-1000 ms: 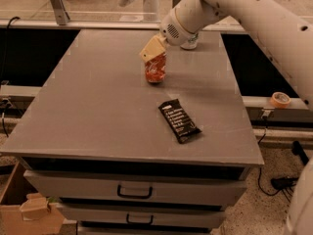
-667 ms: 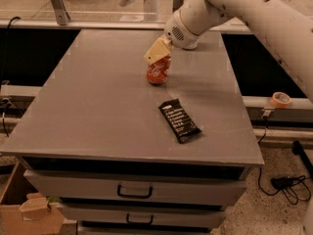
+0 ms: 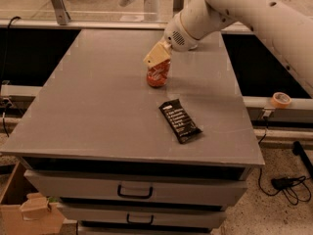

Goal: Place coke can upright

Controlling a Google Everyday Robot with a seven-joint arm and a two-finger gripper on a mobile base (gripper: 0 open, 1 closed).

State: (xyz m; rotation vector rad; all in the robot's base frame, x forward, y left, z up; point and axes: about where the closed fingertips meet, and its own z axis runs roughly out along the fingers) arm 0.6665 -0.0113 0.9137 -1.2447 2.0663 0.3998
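Note:
The coke can (image 3: pixel 158 75) is red-orange and stands nearly upright, a little tilted, on the grey table (image 3: pixel 98 111) at its middle back. My gripper (image 3: pixel 157 58) comes down from the upper right on the white arm. Its cream fingers (image 3: pixel 155 56) are opening over the can's top, which they hide. The can's bottom is at or just above the table surface.
A black snack bar wrapper (image 3: pixel 180 121) lies flat on the table in front and to the right of the can. A roll of tape (image 3: pixel 280 100) sits on a ledge to the right. Drawers are below the table's front edge, and a cardboard box (image 3: pixel 29 209) stands on the floor at the left.
My gripper and the can have shifted together slightly right and toward the front. The wrapper has not moved.

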